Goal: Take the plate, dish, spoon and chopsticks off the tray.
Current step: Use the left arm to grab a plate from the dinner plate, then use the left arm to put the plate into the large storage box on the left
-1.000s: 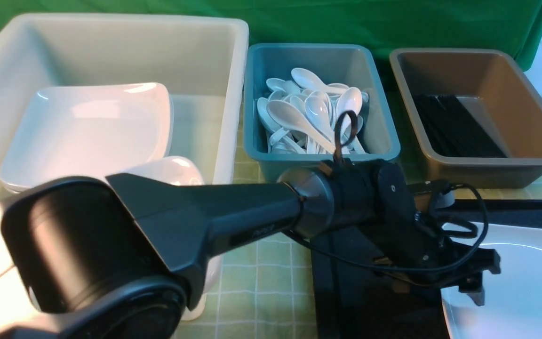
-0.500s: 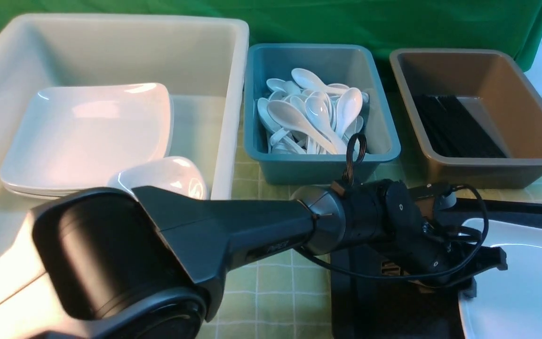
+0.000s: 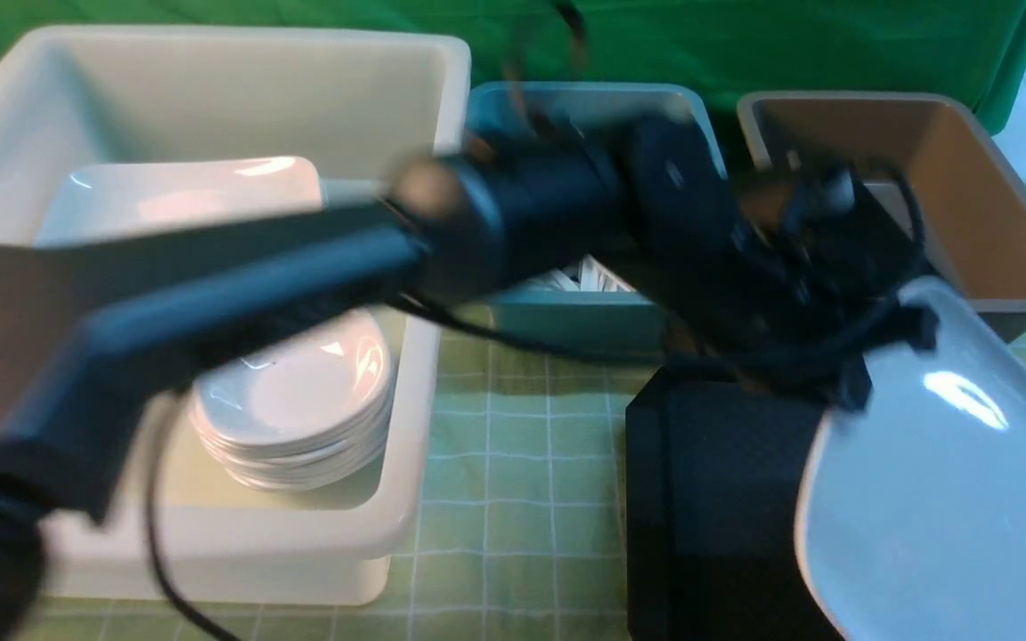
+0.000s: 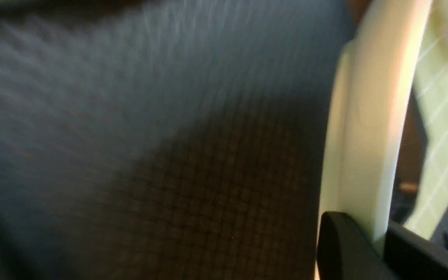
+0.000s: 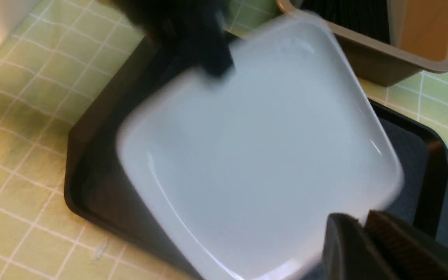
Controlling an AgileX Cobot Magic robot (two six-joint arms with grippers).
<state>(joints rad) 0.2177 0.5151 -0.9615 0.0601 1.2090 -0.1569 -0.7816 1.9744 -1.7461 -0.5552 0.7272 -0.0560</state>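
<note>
My left gripper (image 3: 885, 358) is shut on the rim of the large white plate (image 3: 940, 499) and holds it tilted above the black tray (image 3: 709, 481). The left wrist view shows the jaws (image 4: 364, 243) clamped on the plate's white rim (image 4: 368, 116), with the textured tray (image 4: 169, 155) behind. In the right wrist view the plate (image 5: 255, 155) hangs over the tray (image 5: 91, 171). My right gripper (image 5: 358, 225) is shut with nothing between its jaws, close beside the plate's corner. No spoon or chopsticks show on the tray.
A big white tub (image 3: 406, 499) at the left holds large plates (image 3: 175, 191) and a stack of small dishes (image 3: 299, 401). The teal spoon bin (image 3: 584, 325) is mostly behind my left arm. The brown tub (image 3: 976, 178) stands at the back right, with black chopsticks (image 5: 348, 15) inside.
My left arm has swung up and back, lifting the plate off the tray and tilting it. The stack of small dishes in the white tub has come into view.
</note>
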